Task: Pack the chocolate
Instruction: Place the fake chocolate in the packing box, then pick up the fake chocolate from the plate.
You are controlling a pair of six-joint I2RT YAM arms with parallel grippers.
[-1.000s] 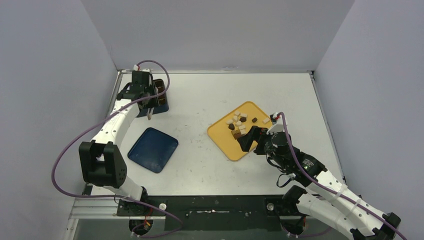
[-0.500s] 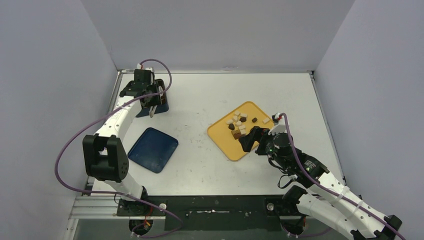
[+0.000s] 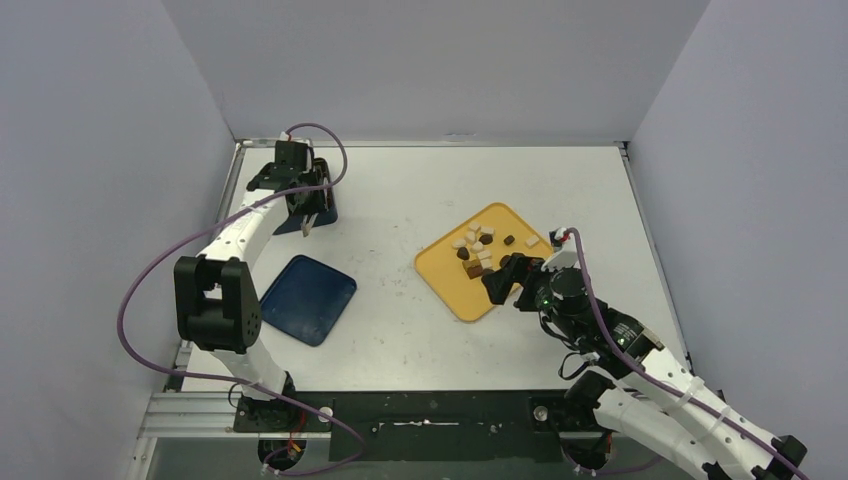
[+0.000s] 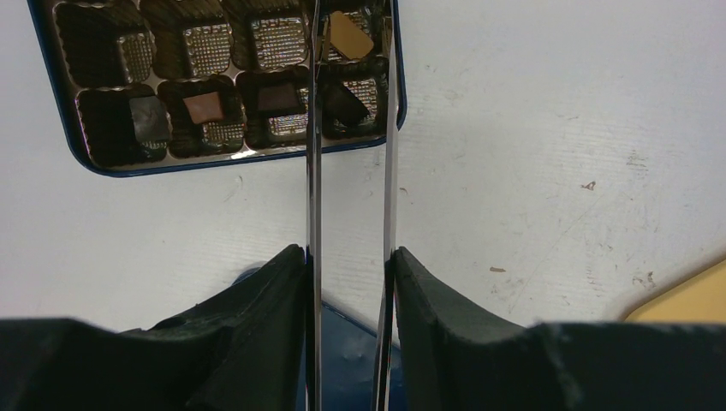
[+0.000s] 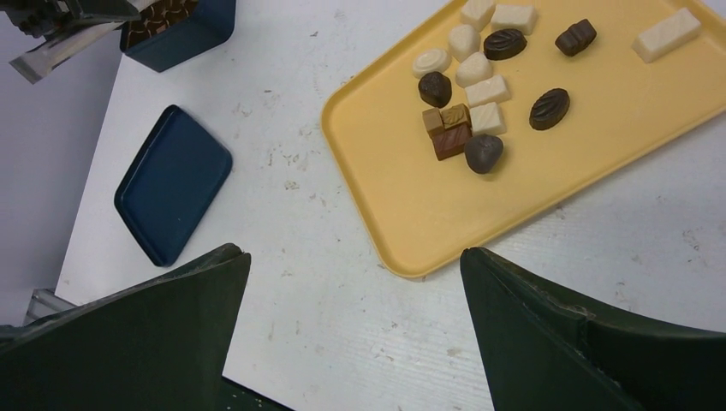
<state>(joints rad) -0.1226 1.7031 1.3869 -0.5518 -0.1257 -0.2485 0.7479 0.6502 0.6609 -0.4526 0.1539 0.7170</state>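
**A:** Where is there open room?

**B:** Bare table [image 3: 400, 200] lies wide between the blue lid [image 5: 171, 184] and the yellow tray [image 5: 445, 223]. The box [image 5: 193, 30] sits tight in the far left corner, close by the walls.

**A:** And the claws?

**B:** The left gripper [image 4: 347, 257] clamps the tongs [image 4: 312, 171], whose arms run narrow over the box's end cells, beside the packed pieces [image 4: 204, 105]. The right gripper [image 5: 353, 257] gapes wide and holds nothing, above the tray's near edge. Most chocolate [image 5: 484, 152] lies on the tray.
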